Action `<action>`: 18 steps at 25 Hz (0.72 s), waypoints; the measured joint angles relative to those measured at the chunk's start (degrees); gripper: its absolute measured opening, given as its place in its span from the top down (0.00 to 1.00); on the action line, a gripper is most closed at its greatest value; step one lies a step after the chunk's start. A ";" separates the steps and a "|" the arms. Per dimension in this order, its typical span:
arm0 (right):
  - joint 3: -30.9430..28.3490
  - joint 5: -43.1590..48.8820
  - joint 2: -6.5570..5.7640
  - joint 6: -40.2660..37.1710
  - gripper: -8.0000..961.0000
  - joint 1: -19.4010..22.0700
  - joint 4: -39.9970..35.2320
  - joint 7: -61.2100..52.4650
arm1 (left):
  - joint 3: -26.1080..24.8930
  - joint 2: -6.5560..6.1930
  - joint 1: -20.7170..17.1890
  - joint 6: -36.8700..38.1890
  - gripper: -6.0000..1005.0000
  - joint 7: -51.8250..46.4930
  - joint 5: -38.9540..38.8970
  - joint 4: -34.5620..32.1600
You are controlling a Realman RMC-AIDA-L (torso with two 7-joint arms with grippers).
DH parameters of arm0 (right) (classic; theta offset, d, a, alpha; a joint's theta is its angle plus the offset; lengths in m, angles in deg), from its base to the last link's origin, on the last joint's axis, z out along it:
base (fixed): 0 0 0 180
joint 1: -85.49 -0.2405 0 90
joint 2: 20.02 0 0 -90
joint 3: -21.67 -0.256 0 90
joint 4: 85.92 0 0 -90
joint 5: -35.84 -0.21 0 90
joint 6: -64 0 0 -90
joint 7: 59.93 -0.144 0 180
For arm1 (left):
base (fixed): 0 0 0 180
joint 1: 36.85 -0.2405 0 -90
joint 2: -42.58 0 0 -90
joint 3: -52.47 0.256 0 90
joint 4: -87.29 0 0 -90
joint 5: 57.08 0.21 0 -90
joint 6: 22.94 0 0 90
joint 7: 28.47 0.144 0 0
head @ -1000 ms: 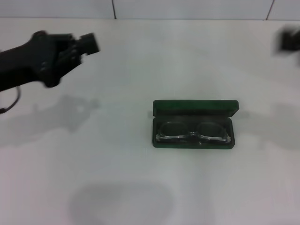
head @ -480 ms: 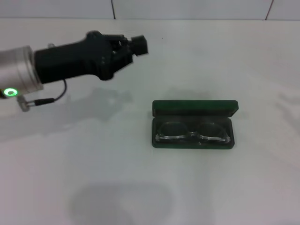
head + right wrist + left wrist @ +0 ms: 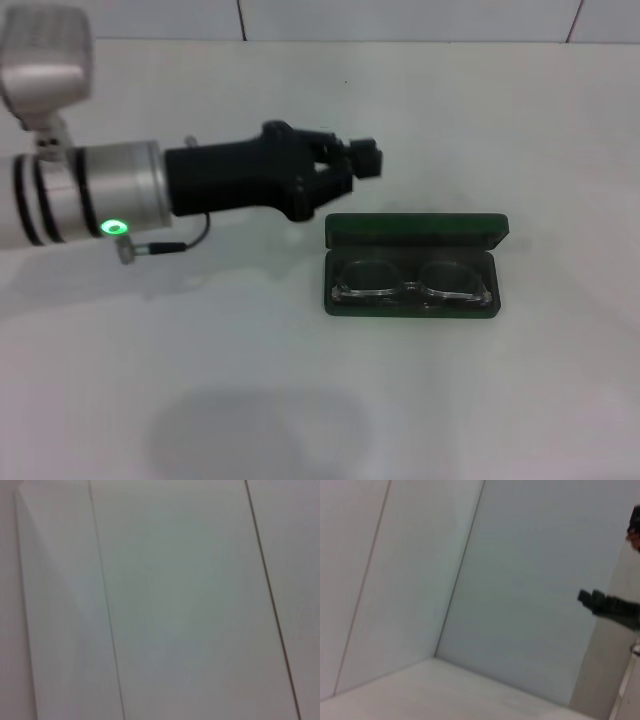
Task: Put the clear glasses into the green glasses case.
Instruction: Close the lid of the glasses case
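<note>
head view: clear glasses (image 3: 412, 281) inside open green glasses case (image 3: 414, 230), left gripper (image 3: 362, 160) nearby, fingers' state unclear

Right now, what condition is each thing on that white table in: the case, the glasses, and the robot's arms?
Dark green rectangular hinged glasses case: open, lid raised at the back, flat on the white table.
Clear colourless plastic glasses: lying inside the case, lenses facing up.
Left gripper: holding nothing, hovering just beyond the case's back left corner.
Right gripper: out of sight.
</note>
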 joint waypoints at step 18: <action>0.29 2.37 0.30 1.25 0.59 -2.18 6.29 2.36 | 21.23 0.75 5.10 -18.48 0.82 1.99 -13.50 8.31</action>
